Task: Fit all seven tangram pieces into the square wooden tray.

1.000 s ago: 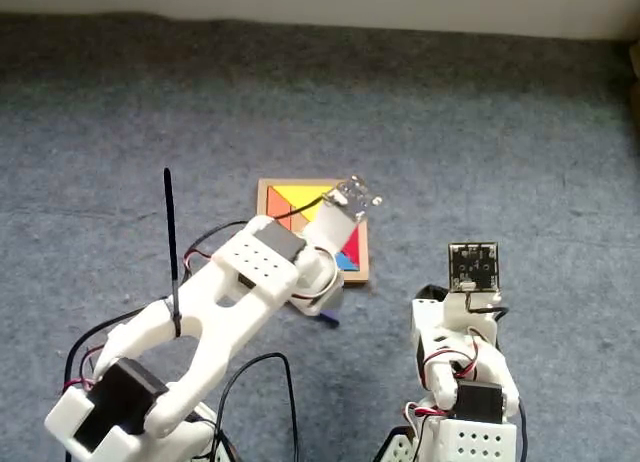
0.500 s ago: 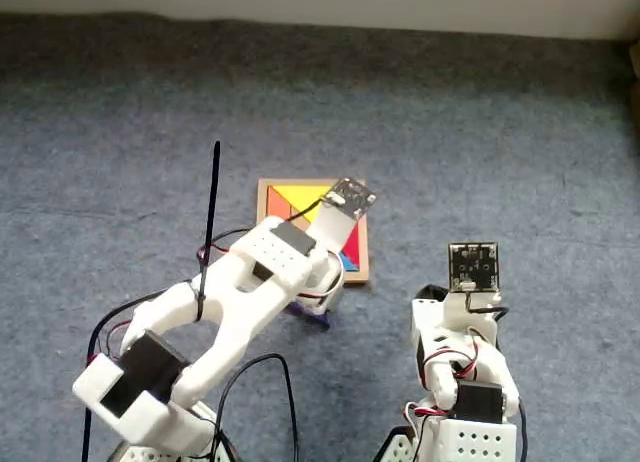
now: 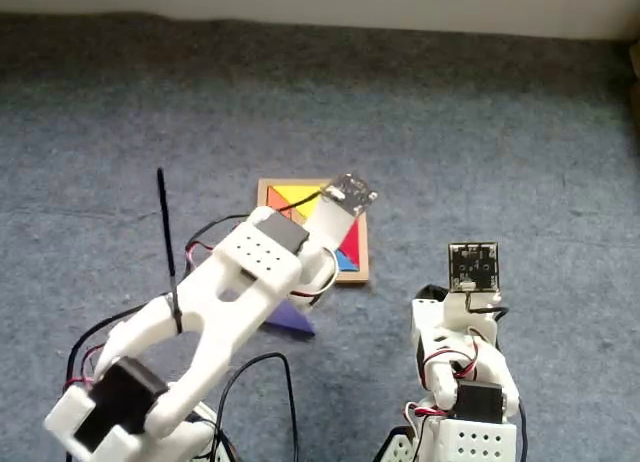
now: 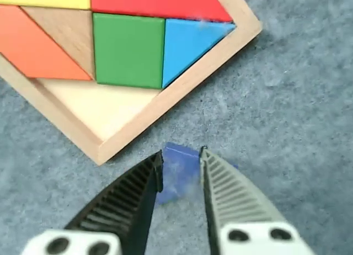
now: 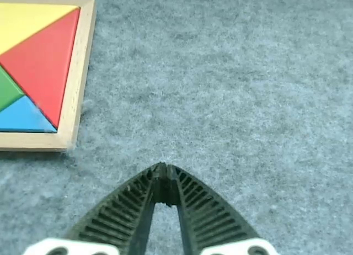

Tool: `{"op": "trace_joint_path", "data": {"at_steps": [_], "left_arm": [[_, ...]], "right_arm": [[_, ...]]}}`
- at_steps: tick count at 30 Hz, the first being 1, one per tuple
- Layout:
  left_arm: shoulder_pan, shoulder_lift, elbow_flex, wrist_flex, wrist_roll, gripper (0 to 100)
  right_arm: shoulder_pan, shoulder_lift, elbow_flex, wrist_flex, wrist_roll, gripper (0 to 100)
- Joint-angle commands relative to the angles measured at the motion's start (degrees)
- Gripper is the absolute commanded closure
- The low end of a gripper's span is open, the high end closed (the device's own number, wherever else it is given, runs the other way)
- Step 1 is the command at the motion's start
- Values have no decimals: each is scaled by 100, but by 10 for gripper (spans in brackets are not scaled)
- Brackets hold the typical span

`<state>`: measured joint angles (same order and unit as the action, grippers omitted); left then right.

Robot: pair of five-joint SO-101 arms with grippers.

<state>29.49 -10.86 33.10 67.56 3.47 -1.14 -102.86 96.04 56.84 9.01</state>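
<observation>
Right fingers point(image 5: 148, 193) clenched, empty, parked well apart at 3 o'clock. Left fingers point(image 4: 148, 176) are opening around the blue piece point(image 4: 177, 180) on the bench point(image 4: 300, 100), just outside the tray point(image 4: 182, 85) corner. Open slot point(image 4: 99, 107) at 10 o'clock from the fingers. Left arm nearer.

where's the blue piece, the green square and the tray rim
blue piece point(image 4: 179, 171): left wrist view, its visible top face
green square point(image 4: 128, 49): left wrist view, centre of its face
wooden tray point(image 4: 182, 92): left wrist view, rim nearest the blue piece
</observation>
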Motion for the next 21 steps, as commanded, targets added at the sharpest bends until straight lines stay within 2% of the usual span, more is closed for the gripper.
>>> {"op": "trace_joint_path", "data": {"at_steps": [1, 13, 19, 21], "left_arm": [[-374, -1086, -66, 316, 325, 774], [-2308, -5262, 1481, 308, 343, 838], [-3547, -6519, 2167, 308, 308, 902], [-3899, -6721, 2352, 308, 18, 906]], "right_arm": [[75, 40, 848, 4, -18, 990], [75, 57, 848, 4, -18, 990], [75, 57, 848, 4, -18, 990], [75, 57, 848, 4, -18, 990]]}}
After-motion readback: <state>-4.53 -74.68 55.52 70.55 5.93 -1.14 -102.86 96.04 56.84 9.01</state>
